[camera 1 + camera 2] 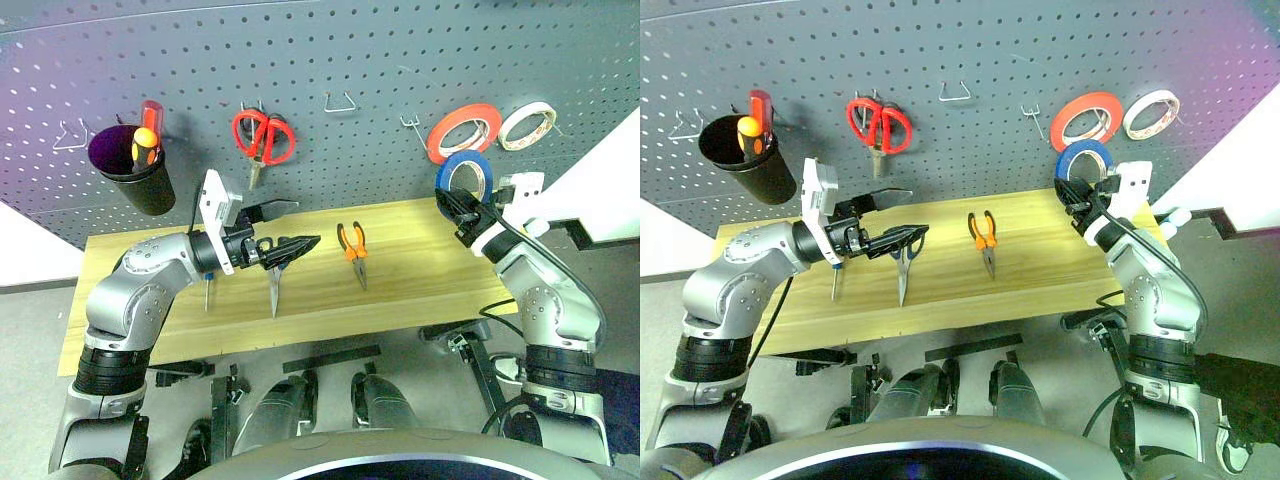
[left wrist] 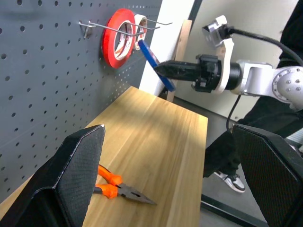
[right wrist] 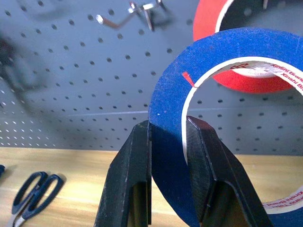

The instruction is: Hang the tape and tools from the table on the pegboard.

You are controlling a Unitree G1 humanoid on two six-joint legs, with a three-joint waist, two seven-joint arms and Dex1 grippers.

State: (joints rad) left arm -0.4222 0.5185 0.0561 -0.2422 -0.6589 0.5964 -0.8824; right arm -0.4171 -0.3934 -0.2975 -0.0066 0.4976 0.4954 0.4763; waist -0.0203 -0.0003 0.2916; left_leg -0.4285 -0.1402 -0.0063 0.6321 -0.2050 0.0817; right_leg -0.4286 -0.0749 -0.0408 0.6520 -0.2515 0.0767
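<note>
The right pincer (image 1: 462, 207) is clamped on the blue tape (image 1: 464, 176), one finger inside the hole and one outside, pinching the ring's wall at its lower edge. That grip leaves most of the hole free, which looks deliberate: a hook has to pass through it. The roll is held upright, off the worktop (image 1: 420, 290) and in front of the pegboard (image 1: 380, 60), just below the red-orange roll (image 1: 464, 132) and beside an empty double hook (image 1: 410, 124) (prob. the target, tho I can't be sure).

The left pincer (image 1: 282, 246) hovers level over the worktop w/ fingers spread wide and nothing between them, above the dark-handled scissors (image 1: 273, 290). It seems parked there, ready for that tool once the tape is up.

The pliers (image 1: 353, 246) lie flat mid-worktop, nose toward the front edge, well apart from both pincers.

Already on the board: red scissors (image 1: 263, 137), whitish roll (image 1: 527, 125), black cup (image 1: 132, 166) w/ screwdrivers. An empty wire hook (image 1: 341, 100) sits top centre.
</note>
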